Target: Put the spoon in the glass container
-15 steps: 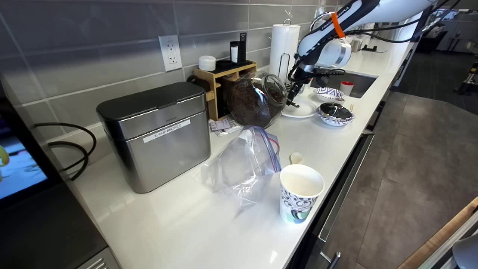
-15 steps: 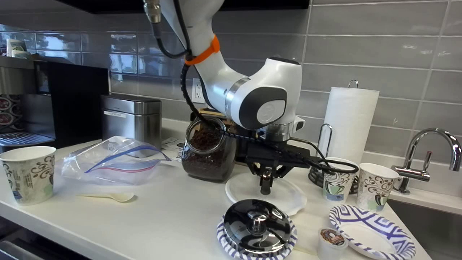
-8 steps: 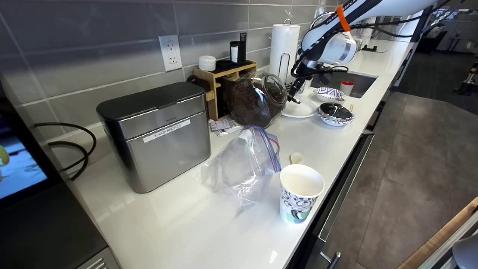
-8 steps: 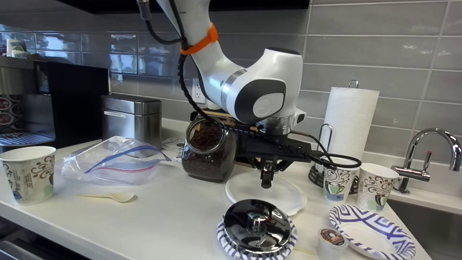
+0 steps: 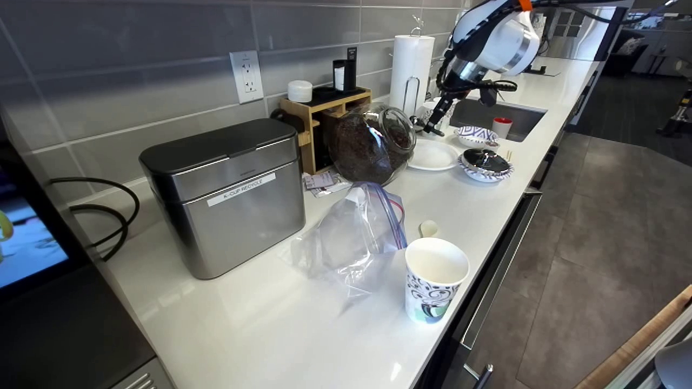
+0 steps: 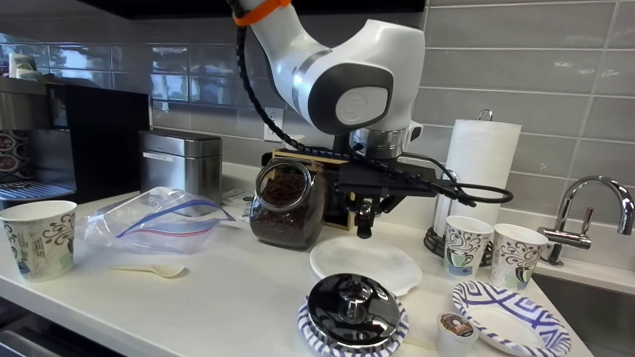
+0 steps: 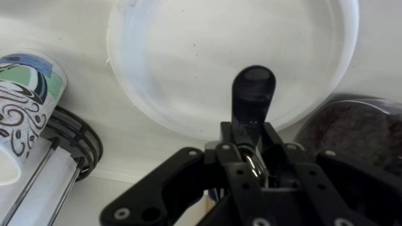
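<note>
The glass container is a tilted jar [image 6: 287, 213] of dark brown grounds. Its open mouth faces sideways and up, and the jar also shows in an exterior view [image 5: 370, 146] and at the right of the wrist view [image 7: 351, 135]. My gripper [image 7: 248, 133] is shut on a black-handled metal spoon [image 7: 253, 94]. The handle end points outward in the wrist view; the bowl is mostly hidden behind the fingers. A rounded metal end [image 5: 416, 121] shows beside the gripper [image 5: 440, 113]. The gripper [image 6: 369, 206] is above the white plate [image 6: 367, 255], beside the jar.
A pale spoon [image 6: 166, 270] lies near a plastic bag [image 6: 158, 218] and a paper cup [image 6: 39, 243]. A bowl with a shiny lid [image 6: 352, 317] stands in front of the plate. Two paper cups [image 6: 466, 245] and a paper towel stand [image 6: 478, 168] are beside the sink [image 6: 585, 302].
My gripper has risen from low over the white plate, and is still beside the jar in an exterior view, with the spoon still held. The jar and counter items have not moved.
</note>
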